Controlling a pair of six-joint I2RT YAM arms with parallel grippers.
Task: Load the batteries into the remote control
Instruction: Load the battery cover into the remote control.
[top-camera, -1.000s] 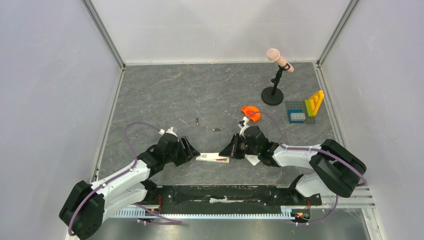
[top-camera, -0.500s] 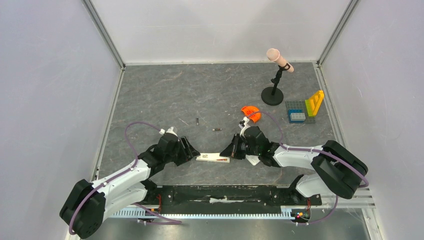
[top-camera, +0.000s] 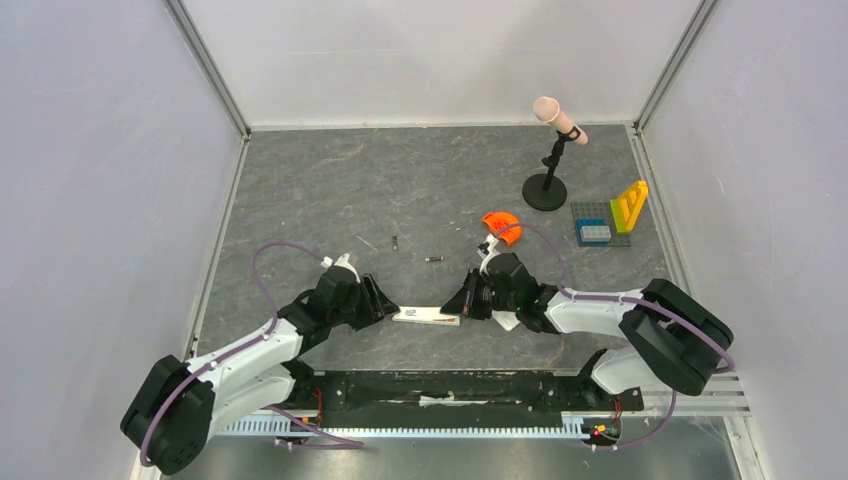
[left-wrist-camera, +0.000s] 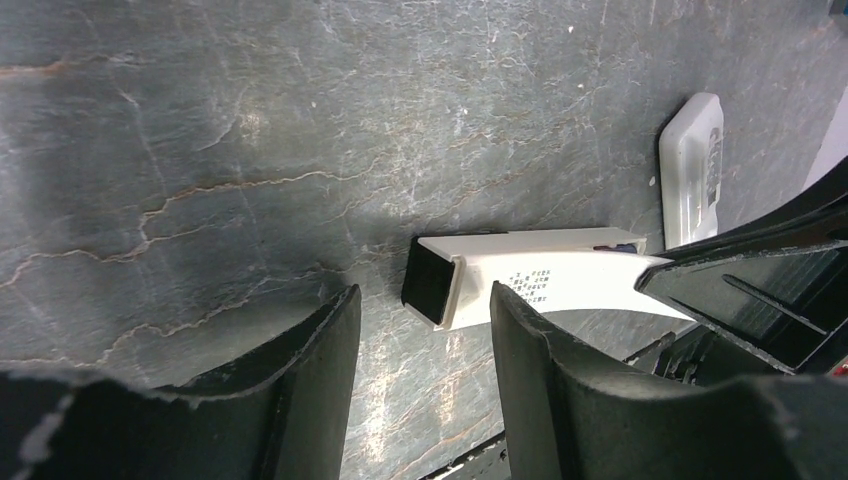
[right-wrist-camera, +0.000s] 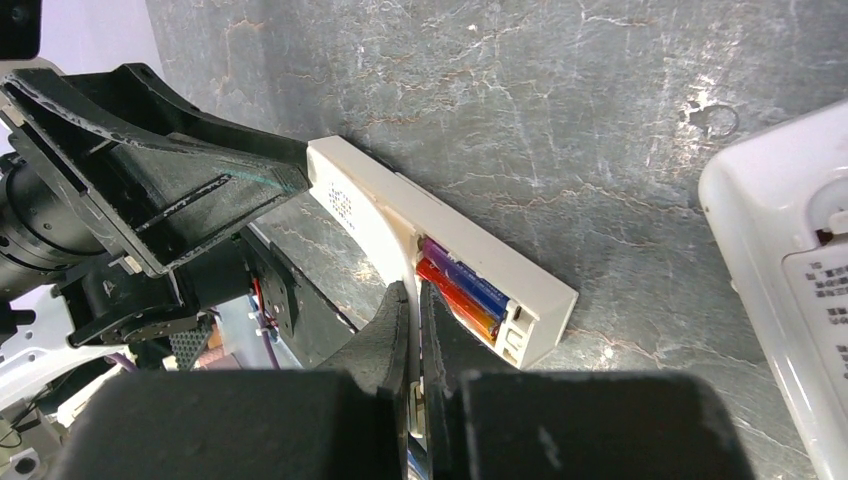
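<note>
The white remote control (top-camera: 428, 316) lies near the front edge between both grippers. In the right wrist view its recess (right-wrist-camera: 462, 285) is open and holds a purple-blue battery (right-wrist-camera: 468, 277) and an orange-red battery (right-wrist-camera: 455, 292) side by side. My right gripper (right-wrist-camera: 413, 300) is shut on a thin white plate (right-wrist-camera: 407, 265), seemingly the cover, right beside the recess. My left gripper (left-wrist-camera: 422, 300) is open, its fingers either side of the remote's dark end (left-wrist-camera: 432, 280) without touching it. Two small dark batteries (top-camera: 395, 241) (top-camera: 434, 259) lie loose farther back.
A shorter, wider white block (right-wrist-camera: 780, 250) lies just right of the remote, under my right arm (top-camera: 507, 320). An orange piece (top-camera: 502, 225), a microphone on a black stand (top-camera: 548, 190) and coloured bricks on a grey plate (top-camera: 610, 220) stand at the back right.
</note>
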